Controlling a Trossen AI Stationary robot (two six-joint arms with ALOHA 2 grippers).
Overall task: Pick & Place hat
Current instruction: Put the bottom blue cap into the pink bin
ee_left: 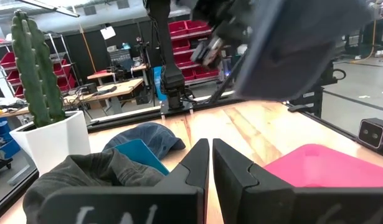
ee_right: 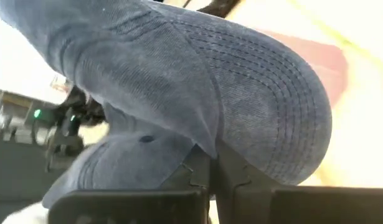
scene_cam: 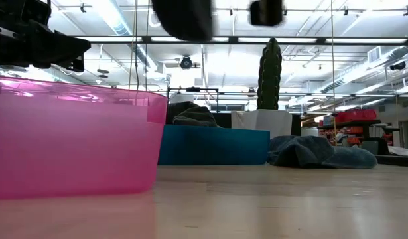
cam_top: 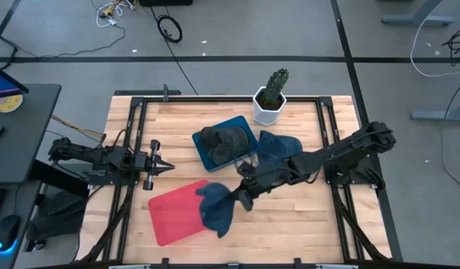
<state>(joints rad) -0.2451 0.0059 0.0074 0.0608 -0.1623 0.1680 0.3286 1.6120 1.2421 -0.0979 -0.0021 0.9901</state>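
Right gripper (ee_right: 208,167): fingers pinched together on the fabric of a blue hat (cam_top: 217,209), which hangs from them. The grip on the cloth lets the hat dangle, probably so it can drop into the pink bin (cam_top: 177,211). In the high view the hat overlaps that bin's right edge.

Left gripper (ee_left: 210,163): fingers together, nothing between them, parked at the table's left side.

Blue bin (cam_top: 243,125) holds a dark hat (cam_top: 222,142); another blue hat (cam_top: 280,146) lies just beside it.

High view gives hat-over-bin alignment. Low view shows the bin's wall height, with only a dark blur above, likely the hat.
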